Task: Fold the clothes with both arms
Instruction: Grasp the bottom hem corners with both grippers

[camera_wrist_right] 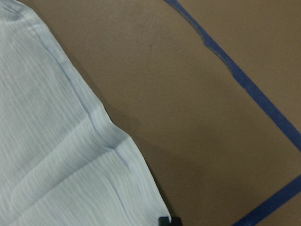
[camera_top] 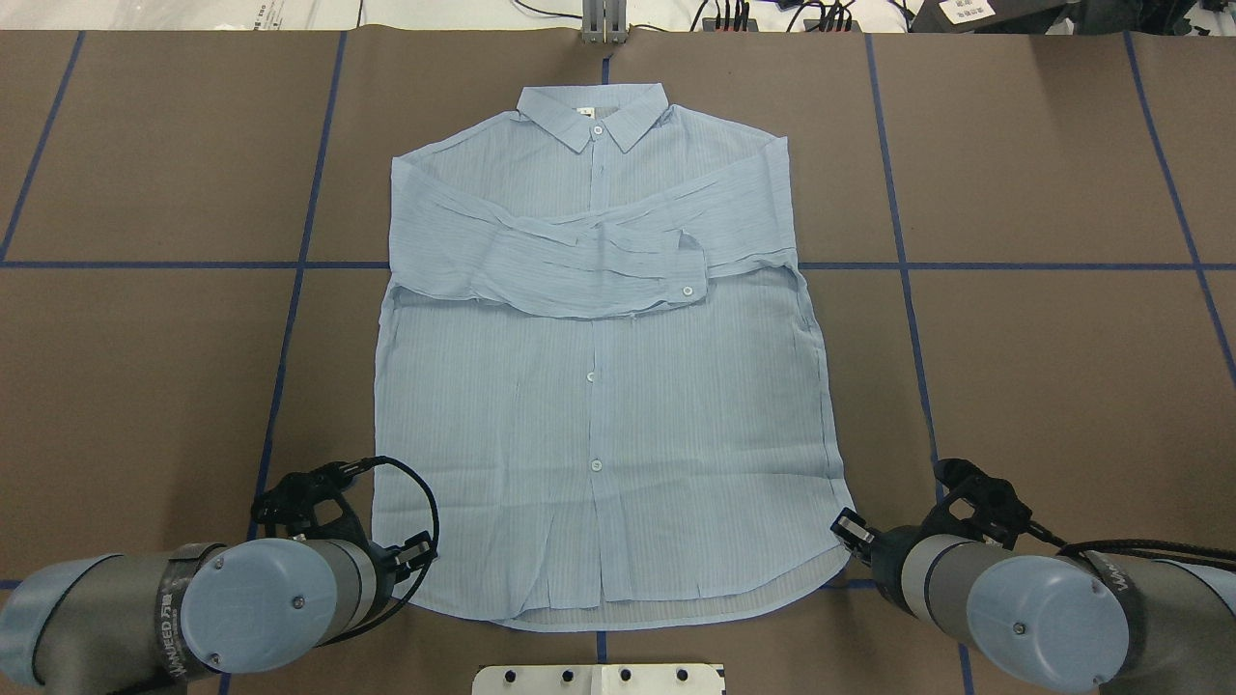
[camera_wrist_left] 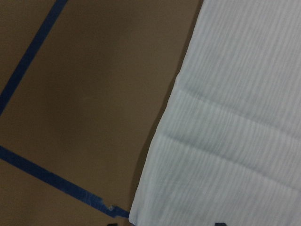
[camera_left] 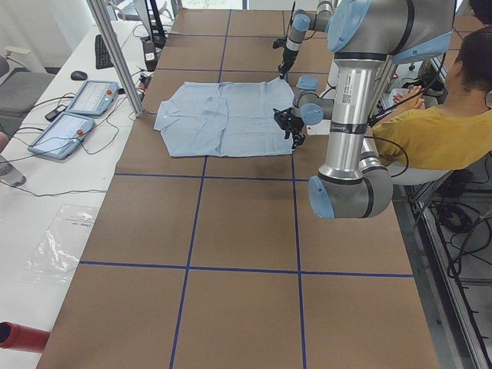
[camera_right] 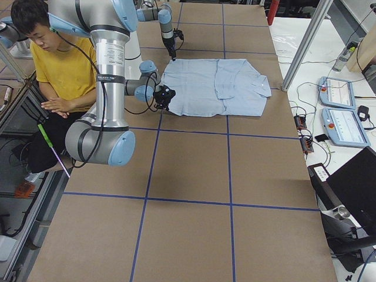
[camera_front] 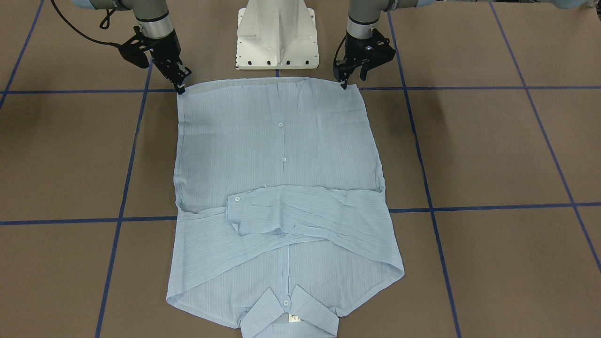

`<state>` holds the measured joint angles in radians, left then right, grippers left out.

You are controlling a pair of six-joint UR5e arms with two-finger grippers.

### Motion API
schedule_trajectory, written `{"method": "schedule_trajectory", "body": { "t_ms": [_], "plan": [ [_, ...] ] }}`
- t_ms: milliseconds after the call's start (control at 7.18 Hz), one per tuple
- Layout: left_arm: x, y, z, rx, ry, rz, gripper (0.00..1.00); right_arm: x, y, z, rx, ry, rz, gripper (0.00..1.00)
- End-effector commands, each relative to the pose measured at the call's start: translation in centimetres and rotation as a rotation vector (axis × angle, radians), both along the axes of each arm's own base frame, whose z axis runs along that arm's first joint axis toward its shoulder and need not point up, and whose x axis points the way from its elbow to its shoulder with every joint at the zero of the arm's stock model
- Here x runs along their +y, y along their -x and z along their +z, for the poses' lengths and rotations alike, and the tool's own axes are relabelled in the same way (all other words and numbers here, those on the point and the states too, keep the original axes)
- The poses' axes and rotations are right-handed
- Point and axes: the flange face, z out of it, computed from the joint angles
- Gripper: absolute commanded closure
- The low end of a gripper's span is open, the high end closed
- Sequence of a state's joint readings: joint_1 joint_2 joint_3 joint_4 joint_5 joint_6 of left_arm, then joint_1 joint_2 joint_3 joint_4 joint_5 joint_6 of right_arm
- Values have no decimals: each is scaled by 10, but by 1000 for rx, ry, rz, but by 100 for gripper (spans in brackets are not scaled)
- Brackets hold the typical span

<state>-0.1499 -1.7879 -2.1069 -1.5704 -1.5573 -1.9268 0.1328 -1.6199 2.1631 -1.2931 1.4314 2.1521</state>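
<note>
The light blue striped shirt (camera_front: 281, 155) lies flat and buttoned, sleeves crossed over the chest, collar (camera_top: 591, 116) at the far side from me. My left gripper (camera_front: 346, 84) stands at the hem's left corner (camera_top: 417, 552). In the left wrist view its two tips sit apart at the bottom edge, astride the shirt's corner (camera_wrist_left: 141, 207), so it is open. My right gripper (camera_front: 181, 89) is at the hem's right corner (camera_top: 850, 526). In the right wrist view its tips (camera_wrist_right: 169, 220) are together on the shirt's corner (camera_wrist_right: 155, 202).
The brown table (camera_top: 1043, 386) carries a grid of blue tape lines (camera_top: 290, 319). My white pedestal base (camera_front: 277, 35) stands just behind the hem. A person in yellow (camera_left: 430, 131) sits at the robot's side. Control pendants (camera_left: 73, 115) lie beyond the far edge.
</note>
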Motion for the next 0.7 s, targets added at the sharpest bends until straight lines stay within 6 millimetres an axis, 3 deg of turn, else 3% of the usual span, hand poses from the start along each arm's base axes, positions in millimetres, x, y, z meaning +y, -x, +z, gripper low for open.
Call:
{"method": "schedule_trajectory", "body": {
  "t_ms": [0,279,557],
  "plan": [
    [0,-8,12,-27,3,8,32,-1,-2,4,10,-1,5,100],
    [0,-11,19,-42,7,6,32,0,-1,5,11,-3,4,100],
    [1,-12,17,-39,10,6,47,0,-1,6,13,-3,4,100]
  ]
}}
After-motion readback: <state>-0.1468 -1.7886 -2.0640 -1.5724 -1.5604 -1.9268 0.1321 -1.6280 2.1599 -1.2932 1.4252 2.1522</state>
